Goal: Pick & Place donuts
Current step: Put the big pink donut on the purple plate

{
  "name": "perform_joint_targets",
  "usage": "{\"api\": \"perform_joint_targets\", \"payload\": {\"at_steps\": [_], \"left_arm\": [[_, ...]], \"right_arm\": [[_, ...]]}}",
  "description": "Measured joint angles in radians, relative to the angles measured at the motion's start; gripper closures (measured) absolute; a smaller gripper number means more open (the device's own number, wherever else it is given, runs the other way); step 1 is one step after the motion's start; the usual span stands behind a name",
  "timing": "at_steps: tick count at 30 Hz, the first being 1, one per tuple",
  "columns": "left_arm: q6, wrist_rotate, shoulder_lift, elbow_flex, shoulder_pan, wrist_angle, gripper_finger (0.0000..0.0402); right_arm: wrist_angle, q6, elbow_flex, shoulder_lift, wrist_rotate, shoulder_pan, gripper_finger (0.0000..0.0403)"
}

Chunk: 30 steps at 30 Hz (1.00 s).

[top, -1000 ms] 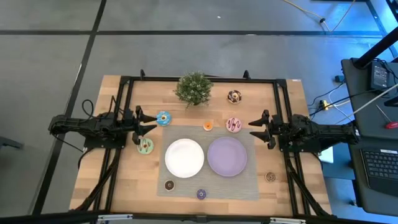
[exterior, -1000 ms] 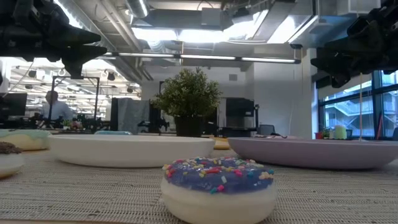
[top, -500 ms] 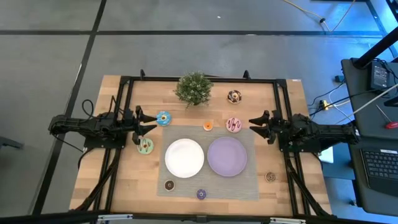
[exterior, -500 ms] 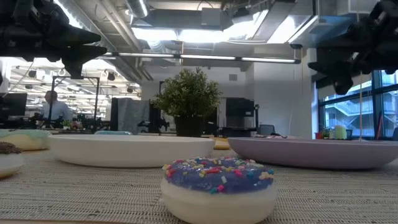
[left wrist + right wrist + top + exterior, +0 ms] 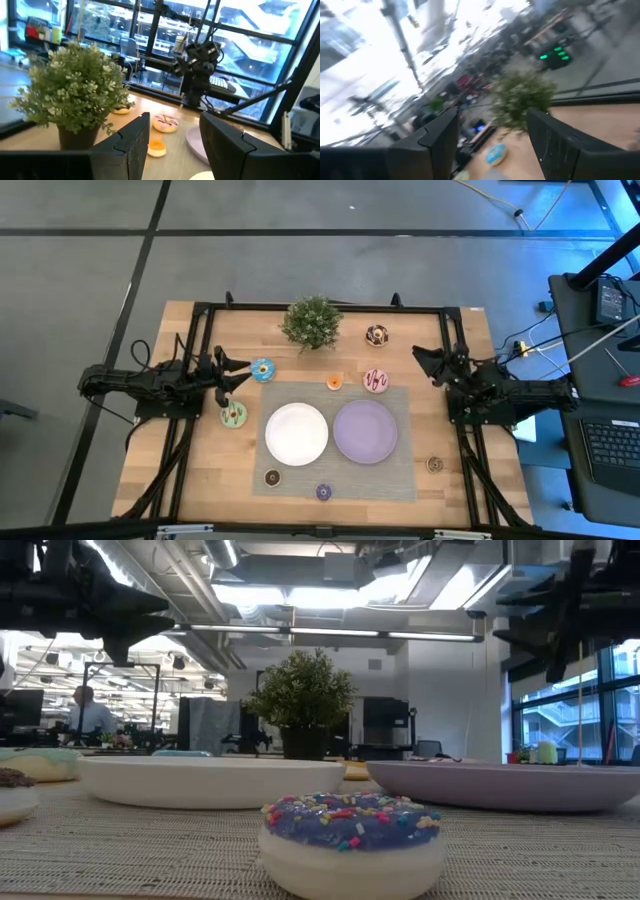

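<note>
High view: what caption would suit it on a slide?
Two open grippers, left and right, flank a table of toy donuts and two empty plates.

Right claw (image 5: 428, 357) swung toward table's far edge, away from pink donut (image 5: 376, 381), left claw (image 5: 232, 372) shifted slightly

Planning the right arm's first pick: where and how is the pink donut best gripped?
The pink donut lies flat beside the purple plate, hole facing up. Probably best to come straight down with the right gripper, whose jaws are open, and pinch across the outer rim. Closing parallel to the plate's edge should keep the jaws clear of it.
</note>
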Motion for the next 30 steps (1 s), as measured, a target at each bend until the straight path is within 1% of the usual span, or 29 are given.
{"api": "perform_joint_targets", "payload": {"at_steps": [2,4,8,10,12,15,19,21,24,30], "left_arm": [[-0.033,-0.004,0.0,0.0,0.0,0.0,0.0233],[-0.042,-0.026,0.0,0.0,0.0,0.0,0.0233],[-0.054,-0.082,0.0,0.0,0.0,0.013,0.0233],[-0.085,-0.115,0.0,0.0,0.0,0.022,0.0233],[-0.123,-0.14,0.0,0.0,0.0,0.045,0.0233],[-0.155,-0.145,0.0,0.0,0.0,0.058,0.0233],[-0.166,-0.145,0.0,0.0,0.0,0.057,0.0233],[-0.166,-0.145,0.0,0.0,0.0,0.057,0.0233],[-0.166,-0.145,0.0,0.0,0.0,0.055,0.0233],[-0.166,-0.145,0.0,0.0,0.0,0.051,0.0233]], "right_arm": [[-0.033,0.026,0.009,0.033,0.037,-0.002,0.0173],[-0.126,0.092,0.049,0.081,0.025,-0.011,0.0173],[-0.393,0.261,0.16,0.238,-0.08,-0.043,0.0173],[-0.474,0.329,0.22,0.336,-0.119,-0.067,0.0173],[-0.52,0.361,0.277,0.441,-0.165,-0.097,0.0173],[-0.551,0.359,0.361,0.597,-0.255,-0.15,0.0173],[-0.647,0.353,0.465,0.816,-0.37,-0.226,0.0173],[-0.68,0.323,0.503,0.92,-0.416,-0.259,0.0173],[-0.678,0.256,0.562,1.059,-0.491,-0.297,0.0173],[-0.696,0.157,0.668,1.29,-0.501,-0.306,0.0173]]}}
